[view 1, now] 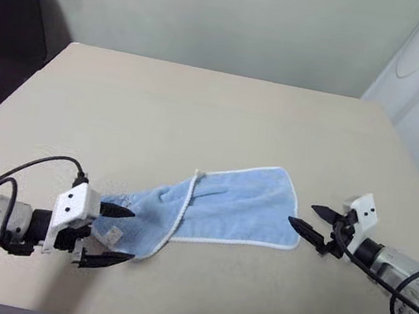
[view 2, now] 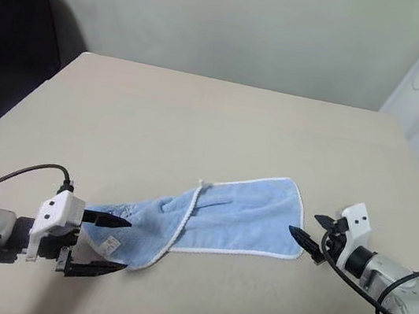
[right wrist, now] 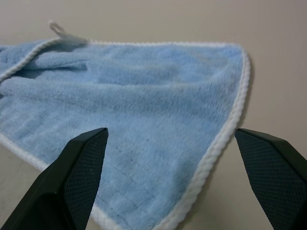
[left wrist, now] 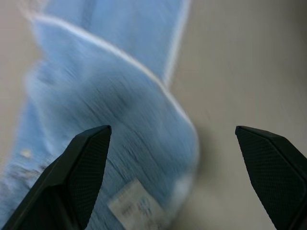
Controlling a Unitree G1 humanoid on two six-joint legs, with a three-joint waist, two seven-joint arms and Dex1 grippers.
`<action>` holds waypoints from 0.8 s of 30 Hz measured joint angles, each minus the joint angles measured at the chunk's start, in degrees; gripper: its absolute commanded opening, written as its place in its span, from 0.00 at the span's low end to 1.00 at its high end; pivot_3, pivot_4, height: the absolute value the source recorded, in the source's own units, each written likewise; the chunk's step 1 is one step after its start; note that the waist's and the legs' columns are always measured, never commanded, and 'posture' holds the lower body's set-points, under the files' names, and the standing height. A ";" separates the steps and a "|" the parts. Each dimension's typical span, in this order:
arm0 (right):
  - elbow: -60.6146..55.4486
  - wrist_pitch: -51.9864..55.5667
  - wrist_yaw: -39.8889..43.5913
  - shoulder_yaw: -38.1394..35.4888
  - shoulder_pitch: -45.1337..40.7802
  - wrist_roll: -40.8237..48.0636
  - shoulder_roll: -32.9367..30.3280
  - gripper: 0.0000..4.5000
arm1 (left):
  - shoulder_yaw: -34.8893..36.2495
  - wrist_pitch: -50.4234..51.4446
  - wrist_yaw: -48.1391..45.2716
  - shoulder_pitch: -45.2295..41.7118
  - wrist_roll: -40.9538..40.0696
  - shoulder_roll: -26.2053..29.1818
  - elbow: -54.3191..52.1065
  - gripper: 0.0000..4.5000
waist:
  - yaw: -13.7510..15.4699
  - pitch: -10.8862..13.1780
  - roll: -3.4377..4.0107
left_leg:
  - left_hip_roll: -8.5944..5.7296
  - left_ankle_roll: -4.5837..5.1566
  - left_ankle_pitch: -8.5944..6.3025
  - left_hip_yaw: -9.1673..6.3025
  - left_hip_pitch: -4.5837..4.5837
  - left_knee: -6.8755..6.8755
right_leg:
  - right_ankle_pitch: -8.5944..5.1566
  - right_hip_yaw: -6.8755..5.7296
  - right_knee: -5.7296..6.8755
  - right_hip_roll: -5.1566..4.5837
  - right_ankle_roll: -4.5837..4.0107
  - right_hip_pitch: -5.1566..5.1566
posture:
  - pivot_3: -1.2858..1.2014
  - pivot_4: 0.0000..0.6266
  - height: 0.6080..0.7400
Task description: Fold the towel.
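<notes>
Towel [view 1: 221,207]: light blue terry, white trimmed edges, lying rumpled and partly bunched on the bench [view 1: 200,116], toward its near side, stretched in a long slanted shape from low on the robot's left to higher on its right. Right end spread fairly flat, with a rounded corner; left end narrowed and gathered into folds. White cord loop [view 1: 199,174] at the towel's far edge, about midway along. Small white label [left wrist: 136,208] on the towel's gathered left end, lying between the left pincer's fingers in the left wrist view; print on it too blurred to read. Left pincer [view 1: 116,234]: at the towel's left end, pointing along the towel toward the right, jaws set wide, one black finger over the cloth and the other at or just past the towel's near edge; contact with the cloth not discernible, nothing gripped. Right pincer [view 1: 312,223]: just beside the towel's right end, pointing at its rounded near corner, jaws spread wide, tips close to the white trim but apart from it, nothing gripped. Bench: plain beige top. Wall [view 1: 216,15]: pale, beyond the bench, on the far side from the towel. Dark chair-like shape [view 1: 2,29]: off the bench's far left corner, well apart from the towel. Black cables trailing from both wrists, clear of the towel.
</notes>
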 measured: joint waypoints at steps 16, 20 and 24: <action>-8.39 0.49 -1.23 -2.15 3.24 3.84 1.20 0.99 | -20.02 -9.95 -10.74 -21.51 8.83 -0.40 12.95 1.00 | -0.13 -0.21 -0.26 | -0.02 0.01 0.02 0.06 -0.19 0.02 | 0.10 -0.02 0.02 -0.04 -0.15 -0.11 | 0.52 0.24 1.00; -9.42 0.47 -1.73 -2.85 4.43 3.85 1.21 0.99 | -20.10 -10.34 -11.80 -21.69 8.69 -0.02 12.75 1.00 | -0.13 -0.21 -0.26 | -0.01 0.01 0.01 0.05 -0.21 0.01 | 0.09 -0.02 0.03 -0.04 -0.14 -0.14 | 0.52 0.24 1.00; -9.83 0.45 -1.91 -2.91 5.44 3.85 1.21 0.99 | -19.97 -9.90 -12.41 -21.25 8.32 1.82 10.24 1.00 | -0.14 -0.20 -0.23 | -0.01 0.00 0.01 0.05 -0.23 0.02 | -0.06 -0.01 0.03 -0.04 0.11 -0.15 | 0.52 0.24 1.00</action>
